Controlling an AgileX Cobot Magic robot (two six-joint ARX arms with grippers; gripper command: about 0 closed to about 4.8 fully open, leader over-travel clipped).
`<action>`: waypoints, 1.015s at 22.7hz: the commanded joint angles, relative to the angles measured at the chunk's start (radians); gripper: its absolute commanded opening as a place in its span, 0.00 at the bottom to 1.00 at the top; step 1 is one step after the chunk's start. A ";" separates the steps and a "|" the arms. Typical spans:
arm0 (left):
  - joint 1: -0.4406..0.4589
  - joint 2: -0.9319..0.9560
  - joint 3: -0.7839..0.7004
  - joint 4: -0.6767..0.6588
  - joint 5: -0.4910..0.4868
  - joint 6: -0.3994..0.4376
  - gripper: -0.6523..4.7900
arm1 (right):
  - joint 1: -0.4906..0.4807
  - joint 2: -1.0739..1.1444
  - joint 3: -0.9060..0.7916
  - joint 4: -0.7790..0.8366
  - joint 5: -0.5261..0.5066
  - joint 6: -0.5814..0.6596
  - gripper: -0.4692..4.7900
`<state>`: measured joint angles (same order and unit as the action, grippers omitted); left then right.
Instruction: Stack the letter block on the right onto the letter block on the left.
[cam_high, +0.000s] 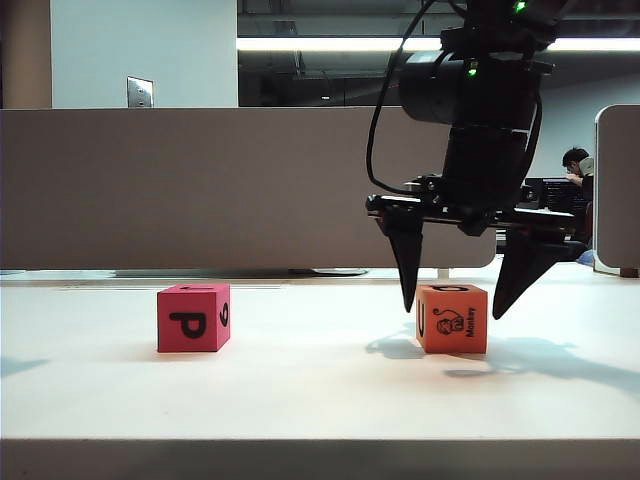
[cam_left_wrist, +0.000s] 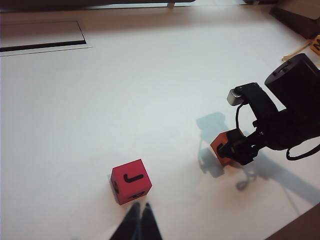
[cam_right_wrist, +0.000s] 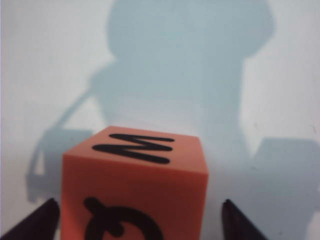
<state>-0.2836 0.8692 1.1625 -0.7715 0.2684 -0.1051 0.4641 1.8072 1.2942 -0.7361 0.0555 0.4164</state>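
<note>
blocks sit well apart on the white table (cam_high: 320, 400): the red letter block (cam_high: 193, 318) on the left, the orange letter block (cam_high: 452, 318) on the right. the right gripper (cam_high: 450, 295) hangs over the orange block with its jaws spread wide, one dark finger (cam_high: 407, 260) on each side and a gap showing between each tip and the block, so nothing is gripped. the left gripper (cam_left_wrist: 138, 222) shows near the red block, its two fingertips pressed together and holding nothing
</note>
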 joint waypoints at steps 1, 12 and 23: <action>0.000 -0.003 0.008 0.025 -0.003 0.001 0.11 | 0.001 -0.003 0.006 0.001 -0.006 0.003 0.62; 0.000 -0.003 0.008 0.030 -0.028 0.002 0.11 | 0.009 -0.004 0.117 -0.031 -0.041 -0.165 0.54; 0.000 -0.003 0.008 0.052 -0.099 0.027 0.11 | 0.165 0.076 0.569 -0.162 -0.029 -0.221 0.54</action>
<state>-0.2836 0.8692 1.1625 -0.7326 0.1715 -0.0822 0.6113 1.8599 1.8168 -0.8703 0.0147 0.2264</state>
